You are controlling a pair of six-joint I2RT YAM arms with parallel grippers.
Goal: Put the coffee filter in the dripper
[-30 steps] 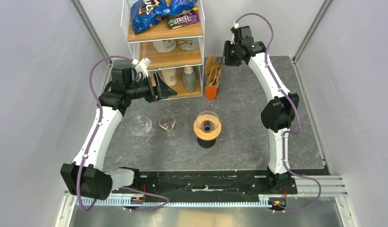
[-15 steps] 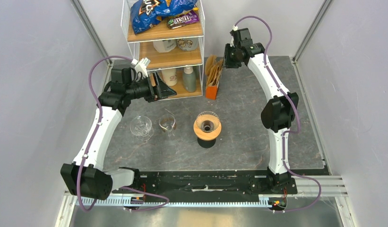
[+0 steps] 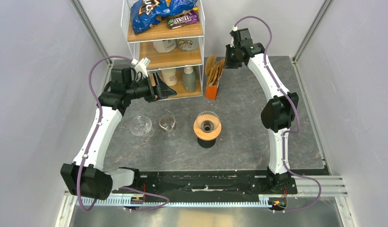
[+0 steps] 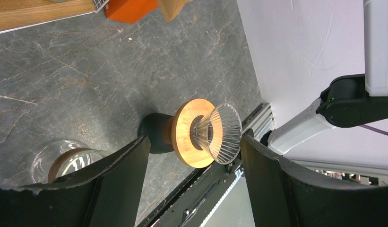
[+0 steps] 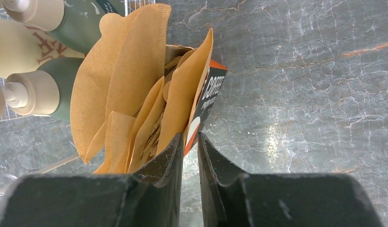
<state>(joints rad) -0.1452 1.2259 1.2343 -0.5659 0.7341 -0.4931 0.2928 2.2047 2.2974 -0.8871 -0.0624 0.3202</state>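
While the left gripper (image 3: 170, 91) hangs beside the shelf unit (image 3: 182, 56) with its fingers spread wide and nothing between them, the dripper (image 3: 207, 124) stands unsteadied at mid-table. A sideways push during placement could, in judgement, shift it toward the glass vessels (image 3: 141, 126) near its left.

Further right, the filter box (image 5: 209, 92) stands on the table (image 3: 248, 132) just beside the shelf. The right gripper (image 5: 190, 142) is over it, with its fingers drawn almost together on the upper edge of the outermost coffee filter (image 5: 189, 90). A thin slit shows between them, so the hold looks light.

Likely faults:
- The paper slips free or creases on the lift.
- The remaining filters (image 5: 116, 80), fanned against the held one, are dragged out by friction.
- The light box tips over.
- The flat-folded sheet, unopened, lands across the dripper's rim instead of seating in the cone.

The coffee filter is at the box, well apart from the dripper, so the carry is not yet made.

Count, left to right:
- Left gripper: one.
- Shelf unit: one, of three tiers.
- Glass vessels: two.
- Dripper: one, on a wooden collar and dark base.
- Filter box: one.
- Filters: several, with at least four edges showing; the exact number cannot be told.
- Right gripper: one.
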